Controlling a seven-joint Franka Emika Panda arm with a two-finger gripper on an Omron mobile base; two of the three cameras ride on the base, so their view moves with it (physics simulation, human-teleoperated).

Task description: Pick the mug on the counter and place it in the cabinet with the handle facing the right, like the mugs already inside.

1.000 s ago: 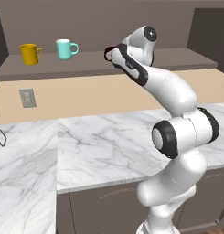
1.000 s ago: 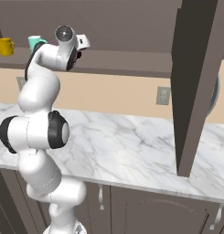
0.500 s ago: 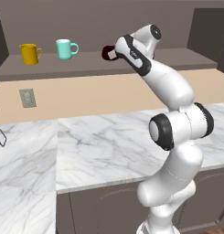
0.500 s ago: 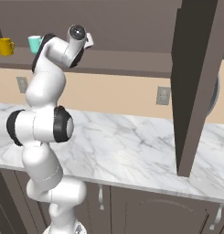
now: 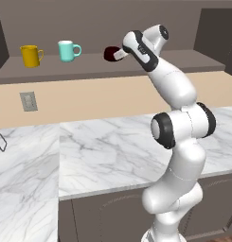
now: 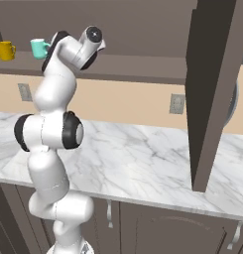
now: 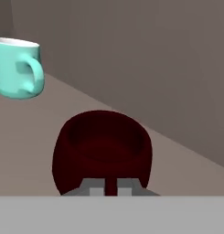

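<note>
I see the marble counter [image 5: 103,151] spread below, and above it the long cabinet [image 5: 89,66] recess running along the wall. My arm reaches up into that recess. On the shelf at the left stands the yellow mug [image 5: 31,55], and just right of it the teal mug [image 5: 68,50], both with handles pointing right. Further right, apart from them, my gripper [image 5: 118,54] is clamped on the maroon mug [image 5: 111,53], held at shelf height inside the cabinet. From the hand camera I look into the mug's [image 7: 102,151] open mouth, the fingers closed on its near rim; I cannot make out its handle.
</note>
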